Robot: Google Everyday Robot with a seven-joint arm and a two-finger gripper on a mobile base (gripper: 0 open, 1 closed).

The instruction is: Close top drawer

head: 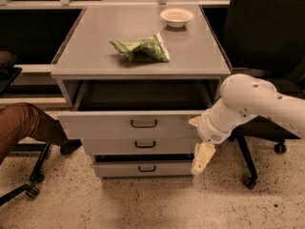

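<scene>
The top drawer [95, 125] of the grey cabinet stands partly pulled out, its dark inside showing above the flat front panel. A small dark loop handle [144, 123] sits at the panel's centre. My gripper [202, 159] hangs at the end of the white arm [248, 104], at the drawer front's right end and pointing down in front of the lower drawers. The wrist presses against the right edge of the drawer front.
A green crumpled bag [139, 47] and a white bowl [177, 16] lie on the cabinet top [95, 56]. Two more grey drawers [114, 145] sit below. A seated person's leg [26, 125] is at the left, an office chair [267, 56] at the right.
</scene>
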